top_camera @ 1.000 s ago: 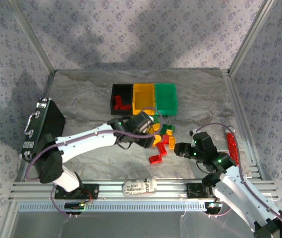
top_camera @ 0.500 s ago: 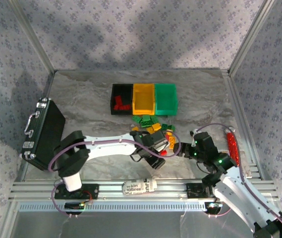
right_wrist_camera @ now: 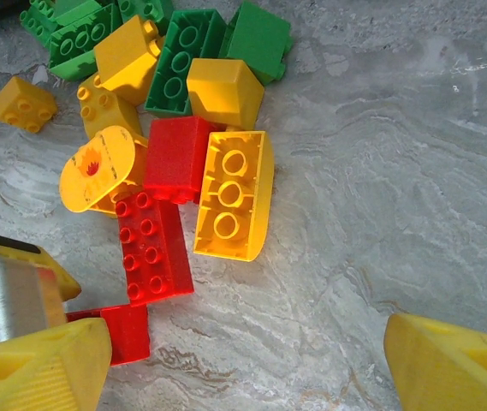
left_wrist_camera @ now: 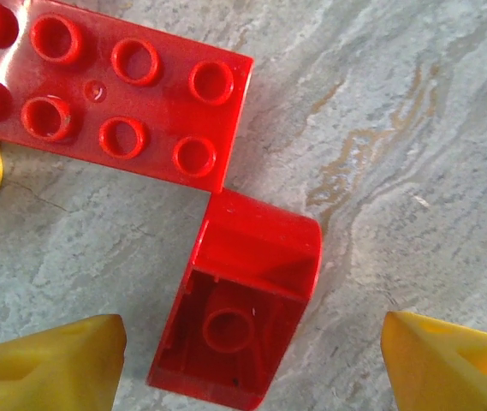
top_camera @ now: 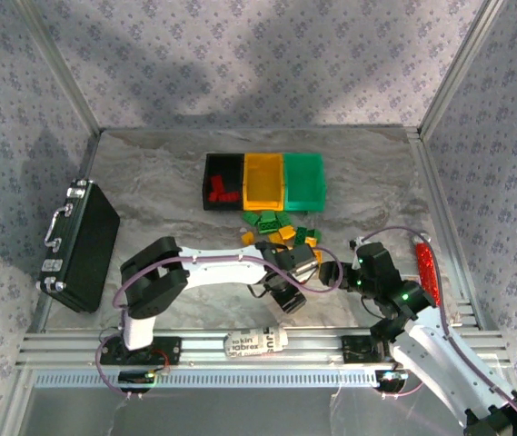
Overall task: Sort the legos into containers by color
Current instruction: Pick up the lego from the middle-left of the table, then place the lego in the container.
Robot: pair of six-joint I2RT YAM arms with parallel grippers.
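The black bin (top_camera: 223,182), orange-yellow bin (top_camera: 263,180) and green bin (top_camera: 304,179) stand in a row at the back; red legos lie in the black one. The loose pile of legos (top_camera: 283,232) sits in front of them. My left gripper (left_wrist_camera: 252,368) is open low over the table, and a hollow red curved brick (left_wrist_camera: 243,312) lies between its yellow fingers (left_wrist_camera: 55,360). A red two-by-four brick (left_wrist_camera: 115,94) touches that brick's corner. My right gripper (right_wrist_camera: 247,368) is open over bare table, just right of the pile's yellow curved brick (right_wrist_camera: 234,193), round orange piece (right_wrist_camera: 97,167) and green bricks (right_wrist_camera: 179,60).
A large black case (top_camera: 81,243) lies at the table's left edge. A red cylindrical item (top_camera: 426,268) rests along the right rail. The two grippers (top_camera: 299,265) (top_camera: 333,272) are close together at the pile's near side. Aluminium rails frame the table.
My left arm swung away from the bins, came forward and right, and lowered its open gripper around the small red brick. The right arm hardly moved.
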